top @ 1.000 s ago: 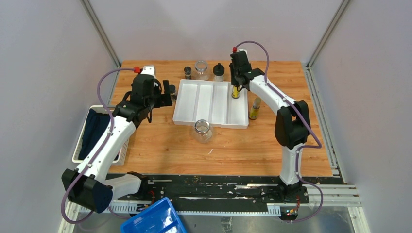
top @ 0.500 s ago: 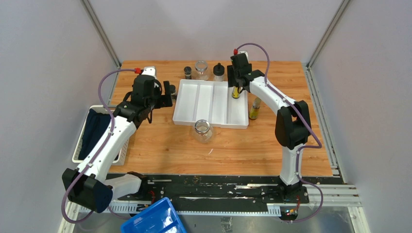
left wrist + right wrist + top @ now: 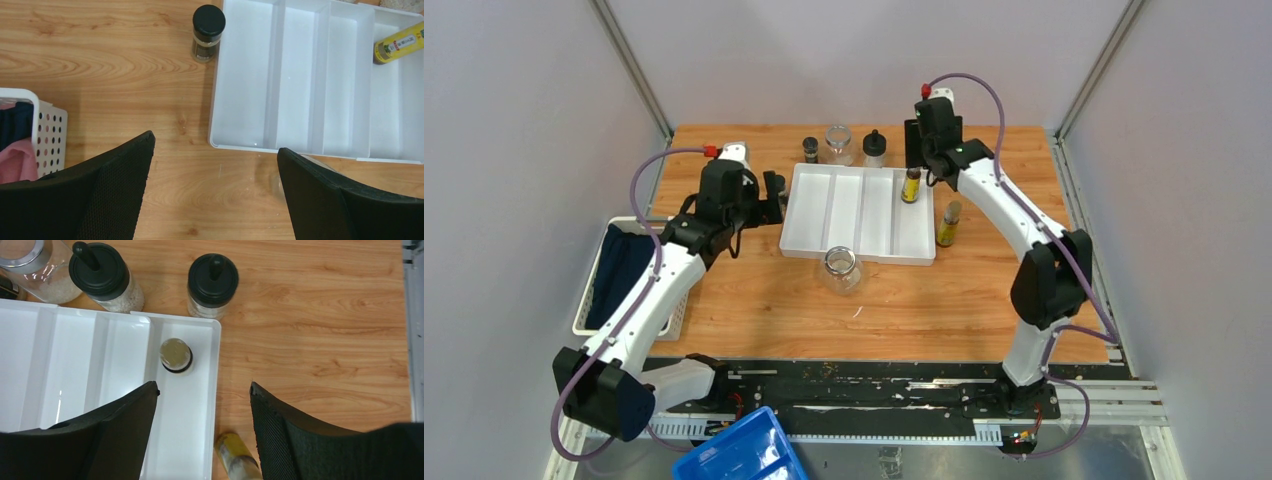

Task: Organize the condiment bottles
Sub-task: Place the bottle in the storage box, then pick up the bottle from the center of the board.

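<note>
- One slim oil bottle (image 3: pixel 911 185) stands upright in the rightmost slot of the white tray (image 3: pixel 824 215), up at 1 o'clock. The second oil bottle (image 3: pixel 947 223) stands on the table just outside the tray at 3 o'clock. It is tall and narrow and probably tippy, so pinch it mid-body.
- Two glass jars are outside the tray: the far jar (image 3: pixel 839 143) at 12 o'clock and the near jar (image 3: pixel 842 270) just beside the rim at 6 o'clock. They look smooth and breakable, and wide for the fingers.
- Two round bottles, one (image 3: pixel 102 280) beside the other (image 3: pixel 212 285), sit past the far rim. They are stubby and steady, so grip below the cap.
- Two small shakers stand outside: the far shaker (image 3: pixel 810 150) at 11 o'clock and the left shaker (image 3: pixel 208 32) at 9 o'clock. They are likely light.
- Both grippers are spread wide and hold nothing. The right gripper (image 3: pixel 202 390) is over the tray's far right corner, and the left gripper (image 3: pixel 215 147) is by its left edge.
</note>
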Controlling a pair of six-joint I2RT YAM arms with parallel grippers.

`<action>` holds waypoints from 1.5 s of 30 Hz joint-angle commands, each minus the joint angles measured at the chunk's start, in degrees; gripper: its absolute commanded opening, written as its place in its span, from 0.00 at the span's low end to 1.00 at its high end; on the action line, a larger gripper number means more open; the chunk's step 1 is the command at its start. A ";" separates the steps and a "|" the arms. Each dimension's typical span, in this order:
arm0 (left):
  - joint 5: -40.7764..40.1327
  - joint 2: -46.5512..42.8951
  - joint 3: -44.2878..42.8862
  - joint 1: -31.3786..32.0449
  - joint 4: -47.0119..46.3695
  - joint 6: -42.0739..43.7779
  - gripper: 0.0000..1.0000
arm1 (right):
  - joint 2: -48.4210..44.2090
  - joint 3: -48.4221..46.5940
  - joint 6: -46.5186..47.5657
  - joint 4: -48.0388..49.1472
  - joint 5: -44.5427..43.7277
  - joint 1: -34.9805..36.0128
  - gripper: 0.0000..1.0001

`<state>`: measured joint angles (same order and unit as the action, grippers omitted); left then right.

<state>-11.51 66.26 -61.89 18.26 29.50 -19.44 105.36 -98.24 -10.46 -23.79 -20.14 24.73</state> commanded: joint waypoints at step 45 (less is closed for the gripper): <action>4.60 -0.02 4.18 5.12 -9.72 -2.26 1.00 | -18.02 29.86 -6.04 1.73 -3.33 -1.85 0.47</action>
<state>-6.66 65.34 -56.62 23.00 20.99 -22.46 86.43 -68.71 -15.49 -22.46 -23.83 23.86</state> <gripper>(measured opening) 0.999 0.544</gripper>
